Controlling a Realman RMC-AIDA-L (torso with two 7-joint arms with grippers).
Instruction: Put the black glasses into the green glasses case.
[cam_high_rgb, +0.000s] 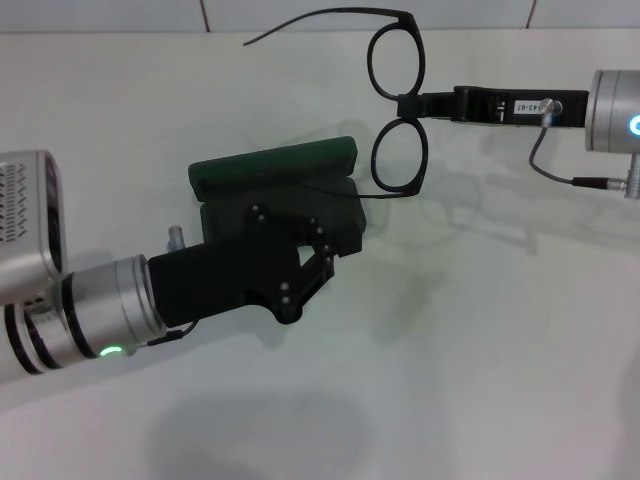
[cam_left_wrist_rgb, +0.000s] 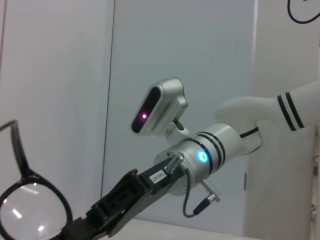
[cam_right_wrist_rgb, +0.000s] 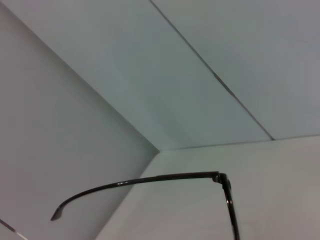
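Observation:
The black glasses (cam_high_rgb: 395, 60) hang in the air above the white table, lenses stacked one over the other and one temple arm stretching left. My right gripper (cam_high_rgb: 412, 104) is shut on their bridge, coming in from the right. The green glasses case (cam_high_rgb: 275, 165) lies open just left of the lower lens, its lid raised at the back. My left gripper (cam_high_rgb: 335, 250) reaches in from the lower left and is shut in the air above the case's dark lower half. In the left wrist view a lens (cam_left_wrist_rgb: 30, 210) and the right gripper (cam_left_wrist_rgb: 75, 230) show. Only a temple arm (cam_right_wrist_rgb: 150, 180) appears in the right wrist view.
The white table (cam_high_rgb: 480, 350) spreads out to the front and right of the case. A tiled wall (cam_high_rgb: 120, 15) runs along its far edge. The right arm's cable (cam_high_rgb: 560, 175) hangs beneath its wrist.

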